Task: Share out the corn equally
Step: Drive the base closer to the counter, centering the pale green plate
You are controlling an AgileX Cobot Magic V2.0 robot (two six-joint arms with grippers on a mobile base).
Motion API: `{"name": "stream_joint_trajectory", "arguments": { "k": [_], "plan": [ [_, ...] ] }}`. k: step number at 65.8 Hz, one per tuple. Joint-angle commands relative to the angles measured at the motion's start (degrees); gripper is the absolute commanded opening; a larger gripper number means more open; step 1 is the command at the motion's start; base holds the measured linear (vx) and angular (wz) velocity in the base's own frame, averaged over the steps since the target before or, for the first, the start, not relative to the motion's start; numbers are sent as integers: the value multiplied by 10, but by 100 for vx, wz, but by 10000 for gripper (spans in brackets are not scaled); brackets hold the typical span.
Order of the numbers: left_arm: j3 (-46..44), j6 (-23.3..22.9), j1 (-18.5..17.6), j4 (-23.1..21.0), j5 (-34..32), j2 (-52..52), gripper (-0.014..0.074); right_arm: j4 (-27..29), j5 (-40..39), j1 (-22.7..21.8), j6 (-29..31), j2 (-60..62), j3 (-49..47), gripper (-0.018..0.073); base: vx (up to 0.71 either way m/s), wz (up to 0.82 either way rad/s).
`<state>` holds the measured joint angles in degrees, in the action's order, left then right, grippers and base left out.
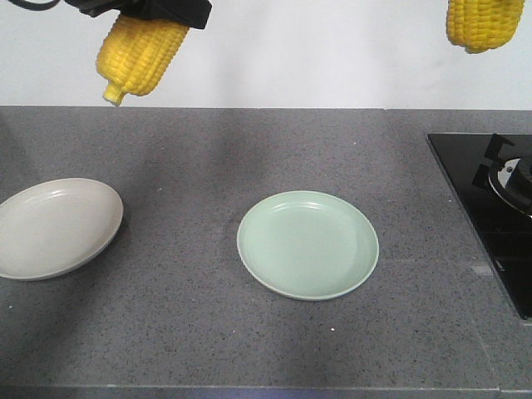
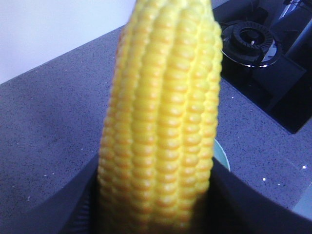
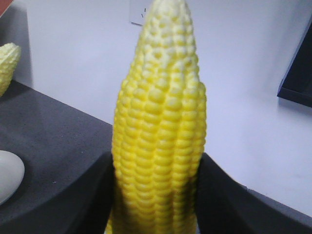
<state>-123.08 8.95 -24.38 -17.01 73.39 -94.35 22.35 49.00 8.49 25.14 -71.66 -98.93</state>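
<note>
Two cobs of corn are in view, both held aloft, and both plates lie bare on the desk (image 1: 249, 349). The left gripper (image 1: 154, 17) is clamped on the left cob (image 1: 140, 56), which hangs above the left of the desk with its long axis well off upright, the pointed tip down and canted strongly to the left. In the left wrist view the dark fingers (image 2: 243, 209) press against either flank of this cob. The right gripper (image 3: 156, 170) likewise grasps the right cob (image 1: 480, 25), seated between its fingers (image 3: 97, 195). In the front view only the lower end of that cob shows, high at the far right above the edge of the hob (image 1: 490, 199). The pale plate (image 1: 54, 229) lies farther off and to the left of the left cob. The green plate (image 1: 307, 245) lies at the centre of the desk, farther off and to the right of the left cob, and farther off and well to the left of the right cob. We judge the left arm better placed for the pale plate and the right arm for the green plate, giving one cob to each. Each arm must carry its cob away from us and downward, and each cob's axis must tip to flat before release, or we expect it to topple or roll over the rim.
</note>
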Motion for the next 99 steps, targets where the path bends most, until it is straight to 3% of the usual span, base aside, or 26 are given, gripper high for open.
{"name": "stream_joint_trajectory", "arguments": {
  "k": [1, 99],
  "plan": [
    [-17, -5, 0, -12, -16, 22, -6, 8, -41, -3, 0, 11, -17, -6, 5, 0],
    [-17, -5, 0, -12, -16, 22, -6, 8, -41, -3, 0, 11, -17, -6, 3, -2]
  ]
}}
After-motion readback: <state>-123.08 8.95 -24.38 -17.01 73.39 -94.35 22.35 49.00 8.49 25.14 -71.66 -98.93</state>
